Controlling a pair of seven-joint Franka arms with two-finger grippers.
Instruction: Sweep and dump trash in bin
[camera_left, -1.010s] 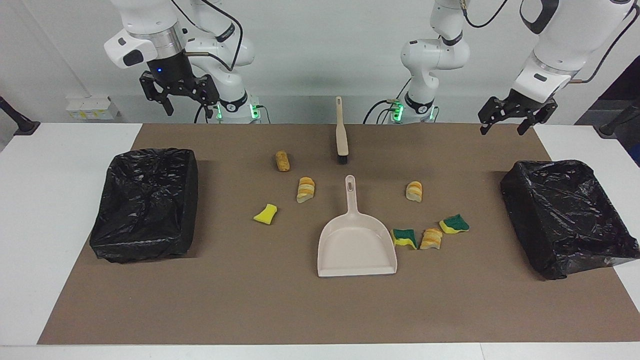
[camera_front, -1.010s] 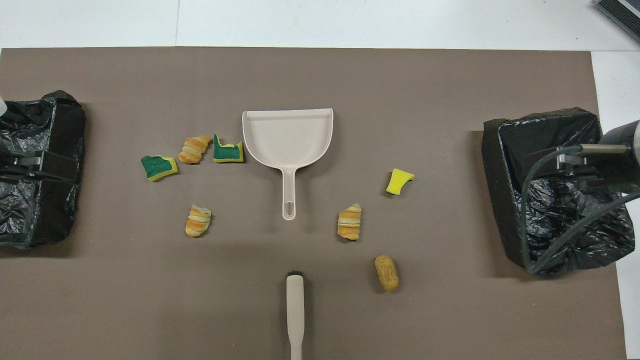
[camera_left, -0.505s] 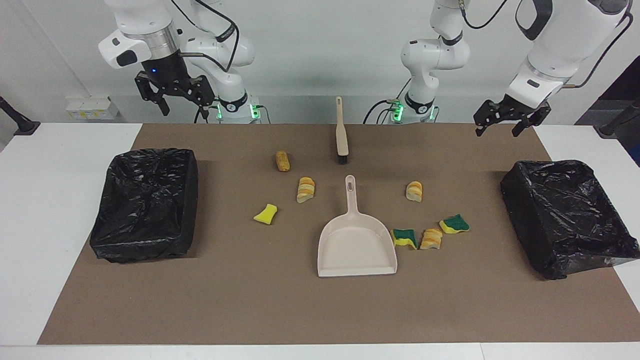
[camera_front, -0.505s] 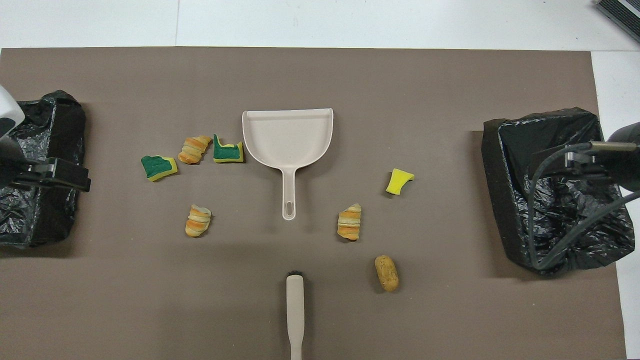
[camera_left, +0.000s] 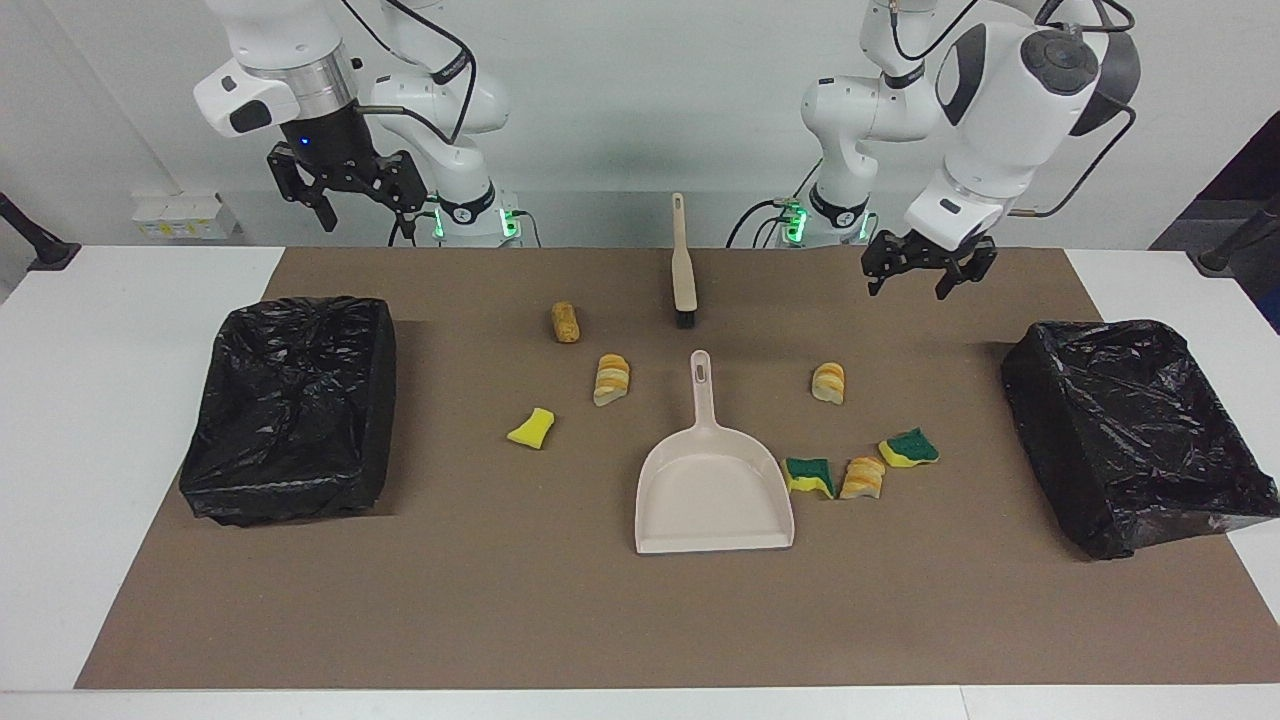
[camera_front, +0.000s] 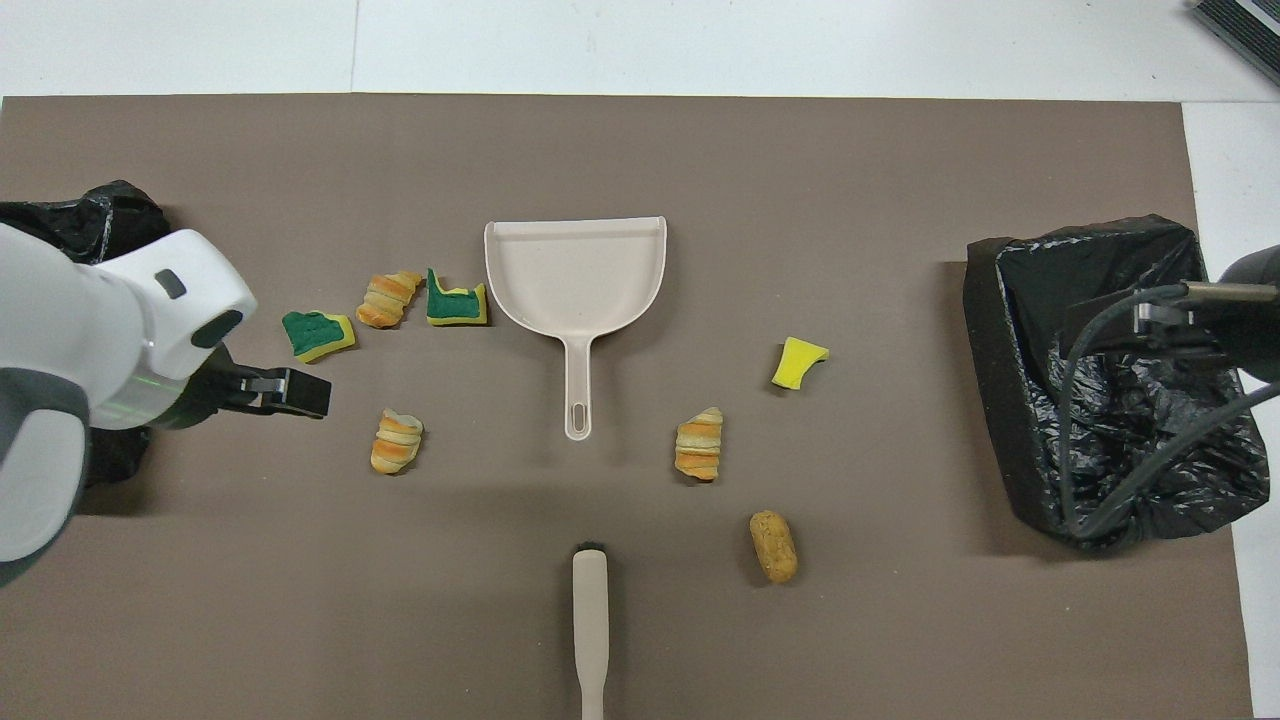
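Observation:
Several trash chunks lie on the brown mat: a yellow sponge bit (camera_left: 531, 428), a brown lump (camera_left: 565, 321), bread-like lumps (camera_left: 611, 379) (camera_left: 828, 382) (camera_left: 862, 477) and green-backed sponge bits (camera_left: 809, 475) (camera_left: 908, 447). Among them lies the beige dustpan (camera_left: 712, 490) (camera_front: 575, 270), handle toward the robots. The brush (camera_left: 683, 268) (camera_front: 590, 620) lies just off that handle's end. My left gripper (camera_left: 908, 285) (camera_front: 290, 390) hangs open and empty over the mat, near the green-backed bit at its own arm's end. My right gripper (camera_left: 365, 212) waits open, high over its arm's end.
Two black-bagged bins stand on the mat, one at the right arm's end (camera_left: 290, 405) (camera_front: 1100, 380) and one at the left arm's end (camera_left: 1135, 430) (camera_front: 100, 215). White table (camera_left: 100, 400) borders the mat on both ends.
My left arm has swung from above its bin toward the middle of the table and come lower. The right gripper stayed still. Nothing on the mat moved.

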